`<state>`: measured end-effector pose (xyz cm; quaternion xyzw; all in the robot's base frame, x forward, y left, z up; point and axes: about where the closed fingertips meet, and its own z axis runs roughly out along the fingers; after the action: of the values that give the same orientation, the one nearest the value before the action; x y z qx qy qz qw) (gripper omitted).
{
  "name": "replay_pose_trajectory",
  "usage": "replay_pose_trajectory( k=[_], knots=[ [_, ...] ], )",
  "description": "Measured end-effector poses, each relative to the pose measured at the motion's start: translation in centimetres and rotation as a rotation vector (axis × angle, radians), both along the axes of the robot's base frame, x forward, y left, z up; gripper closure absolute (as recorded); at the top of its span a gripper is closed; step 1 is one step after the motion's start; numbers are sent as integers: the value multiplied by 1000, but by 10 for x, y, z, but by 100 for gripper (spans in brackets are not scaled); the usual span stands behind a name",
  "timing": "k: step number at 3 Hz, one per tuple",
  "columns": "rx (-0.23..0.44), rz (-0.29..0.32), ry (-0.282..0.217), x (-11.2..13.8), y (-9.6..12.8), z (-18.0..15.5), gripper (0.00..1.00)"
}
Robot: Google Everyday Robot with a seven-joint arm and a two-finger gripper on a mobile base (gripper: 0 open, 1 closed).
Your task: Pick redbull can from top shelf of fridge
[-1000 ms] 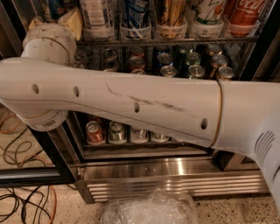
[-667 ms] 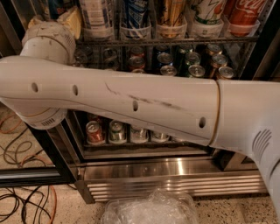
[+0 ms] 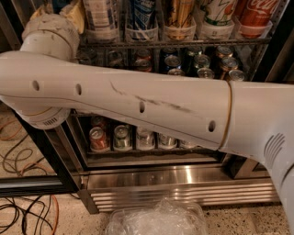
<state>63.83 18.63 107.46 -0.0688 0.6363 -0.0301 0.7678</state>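
My white arm [image 3: 147, 103] crosses the whole view in front of the fridge [image 3: 174, 181]. Its wrist joint [image 3: 50, 32] rises at the upper left towards the top shelf [image 3: 183, 42]. My gripper is in view at the top left edge. The top shelf holds tall cans in translucent cups: a pale can [image 3: 98, 13], a blue-and-white can [image 3: 140, 13], a gold can [image 3: 179, 11], a green-and-white can [image 3: 216, 11] and a red Coca-Cola can [image 3: 252, 13]. I cannot pick out the redbull can; only the lower parts of the cans show.
Short soda cans [image 3: 202, 64] fill the middle rack and more [image 3: 121, 137] stand on the lowest rack. The black door frame [image 3: 41, 151] stands at the left. Cables [image 3: 23, 211] lie on the floor. A crumpled clear plastic container [image 3: 156, 220] sits at the bottom.
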Motion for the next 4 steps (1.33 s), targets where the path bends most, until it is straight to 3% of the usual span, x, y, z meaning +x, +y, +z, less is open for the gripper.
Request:
replay_pose_trajectory(
  k=[1,3,4],
  knots=[
    [45,3,-14,7,-5,18,58],
    [47,2,-15,7,-6,19,100],
    [48,3,-19,1,-8,22,100]
  ],
)
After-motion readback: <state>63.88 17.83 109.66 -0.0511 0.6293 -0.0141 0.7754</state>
